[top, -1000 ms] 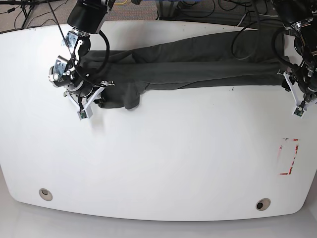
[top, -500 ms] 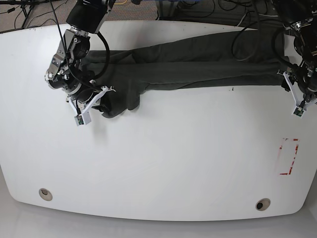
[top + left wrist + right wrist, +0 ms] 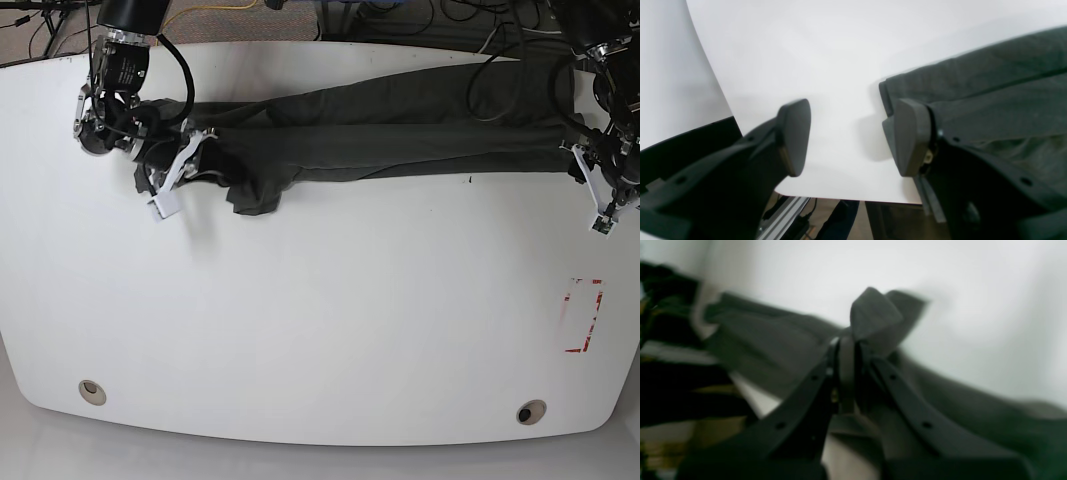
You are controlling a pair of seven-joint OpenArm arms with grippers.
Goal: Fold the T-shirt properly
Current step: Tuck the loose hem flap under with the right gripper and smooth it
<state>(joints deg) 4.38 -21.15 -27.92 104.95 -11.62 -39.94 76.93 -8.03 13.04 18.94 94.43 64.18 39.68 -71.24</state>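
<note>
One dark grey T-shirt (image 3: 400, 135) bunched in a long band across the white table's (image 3: 330, 330) far side, right gripper (image 3: 847, 340) clamped on its fabric, left gripper (image 3: 850, 136) parted, empty, at its other end.

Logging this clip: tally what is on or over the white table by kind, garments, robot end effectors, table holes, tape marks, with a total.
Garments: 1, the T-shirt
End effectors: 2, left end effector and right end effector
Round holes in the table: 2, near-left hole and near-right hole
Red tape marks: 1, red tape mark
Total: 6
</note>
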